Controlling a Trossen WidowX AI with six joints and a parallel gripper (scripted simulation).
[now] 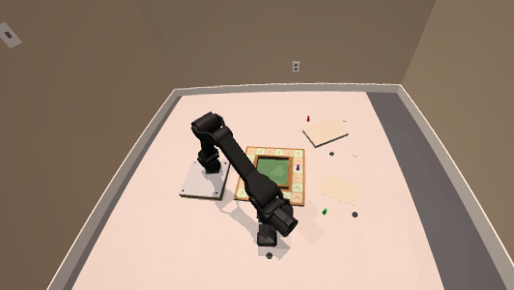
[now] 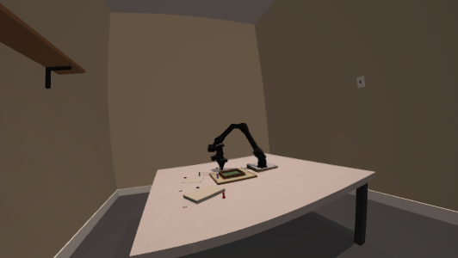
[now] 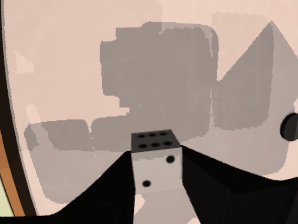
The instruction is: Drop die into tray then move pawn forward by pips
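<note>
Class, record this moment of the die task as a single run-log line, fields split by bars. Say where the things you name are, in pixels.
claw (image 3: 154, 155): shut on die | die (image 3: 156, 162): between fingers, not in tray | tray (image 1: 273, 170) (image 2: 232, 173): beside claw | pawn: unmoved status cannot tell
</note>
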